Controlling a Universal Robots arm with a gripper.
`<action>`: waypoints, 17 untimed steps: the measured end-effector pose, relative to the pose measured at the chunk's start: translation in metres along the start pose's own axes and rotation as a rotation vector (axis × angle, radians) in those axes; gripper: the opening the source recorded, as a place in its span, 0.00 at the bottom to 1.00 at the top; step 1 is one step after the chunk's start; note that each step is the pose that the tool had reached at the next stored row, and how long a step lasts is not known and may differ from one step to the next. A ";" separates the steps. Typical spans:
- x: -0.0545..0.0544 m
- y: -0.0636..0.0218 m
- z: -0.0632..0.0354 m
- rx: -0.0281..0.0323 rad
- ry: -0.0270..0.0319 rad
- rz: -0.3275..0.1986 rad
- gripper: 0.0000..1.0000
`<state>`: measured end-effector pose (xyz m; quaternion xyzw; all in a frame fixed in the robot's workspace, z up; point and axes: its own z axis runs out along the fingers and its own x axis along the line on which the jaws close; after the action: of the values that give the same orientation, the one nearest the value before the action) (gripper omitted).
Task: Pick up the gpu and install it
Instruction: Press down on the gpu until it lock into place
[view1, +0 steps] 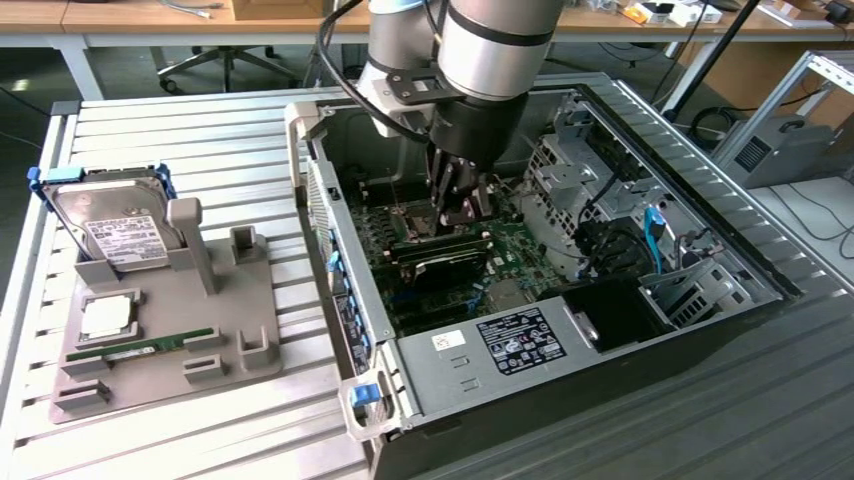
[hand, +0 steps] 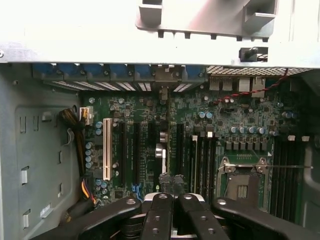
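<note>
Inside the open computer case (view1: 441, 350), your hand (view1: 458, 215) is closed, fingers (hand: 162, 215) pressed together just above the motherboard (hand: 200, 145); the gpu (view1: 447, 262) you see standing in a slot on that board, just beside the fingertips. Out on the table (view1: 174, 130), a grey fixture (view1: 160, 330) carries the hard drive (view1: 114, 225).

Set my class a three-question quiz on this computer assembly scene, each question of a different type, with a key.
1. True or false: the hard drive stands outside the computer case.
2. The gripper is above: A the motherboard, B the hard drive, C the floor.
3. Fill in: the gripper's jaws are ____.
Key: 1 true; 2 A; 3 shut.
</note>
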<state>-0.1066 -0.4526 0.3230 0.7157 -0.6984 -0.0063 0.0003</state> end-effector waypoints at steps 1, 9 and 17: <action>0.000 0.0000 0.0019 0.0000 0.0012 0.000 0.11; 0.000 -0.0001 0.0155 -0.0002 0.0086 0.001 0.11; -0.003 0.0061 0.0207 -0.0001 0.0086 0.001 0.11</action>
<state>-0.1129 -0.4499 0.3024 0.7154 -0.6987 -0.0033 0.0033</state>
